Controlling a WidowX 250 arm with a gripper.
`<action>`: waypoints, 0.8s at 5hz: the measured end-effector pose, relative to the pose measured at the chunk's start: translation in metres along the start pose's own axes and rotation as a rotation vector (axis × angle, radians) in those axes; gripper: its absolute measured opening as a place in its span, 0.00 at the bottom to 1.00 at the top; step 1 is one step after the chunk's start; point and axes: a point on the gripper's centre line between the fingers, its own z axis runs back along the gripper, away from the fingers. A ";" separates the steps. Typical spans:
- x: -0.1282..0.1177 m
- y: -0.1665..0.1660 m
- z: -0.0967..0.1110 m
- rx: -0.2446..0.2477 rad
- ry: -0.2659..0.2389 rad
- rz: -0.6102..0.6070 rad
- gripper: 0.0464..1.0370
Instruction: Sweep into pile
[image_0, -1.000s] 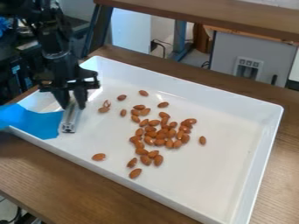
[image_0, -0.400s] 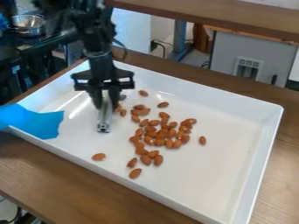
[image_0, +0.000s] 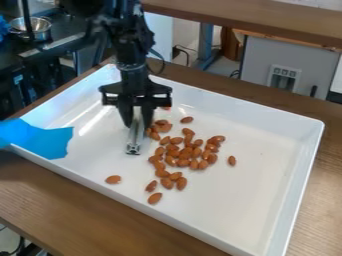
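Observation:
My gripper (image_0: 137, 120) hangs over the left-middle of the white tray (image_0: 267, 200), shut on a silver metal bar (image_0: 135, 137) that slants down to the tray floor. Just right of the bar lies a loose cluster of almonds (image_0: 187, 152), its nearest ones close beside the bar. Lower in the tray, several almonds (image_0: 167, 183) trail off from the cluster. One almond (image_0: 113, 179) lies apart at the lower left, and another (image_0: 232, 160) apart on the right. The gripper hides part of the tray behind it.
Blue tape or cloth (image_0: 43, 139) covers the tray's left corner. Raised walls surround the tray, which rests on a wooden table (image_0: 87, 215). A wooden shelf or tabletop (image_0: 247, 20) crosses behind, and a metal bowl (image_0: 37, 29) stands at the upper left.
The gripper has moved right across the tray with the bar, from near the blue piece to the cluster's left edge. Almonds at the upper left are now displaced or hidden behind it.

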 end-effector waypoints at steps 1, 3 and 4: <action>-0.005 -0.017 -0.001 0.004 -0.012 -0.029 0.31; -0.030 -0.075 0.000 -0.007 0.005 -0.042 0.31; -0.044 -0.107 -0.001 -0.020 0.016 -0.045 0.31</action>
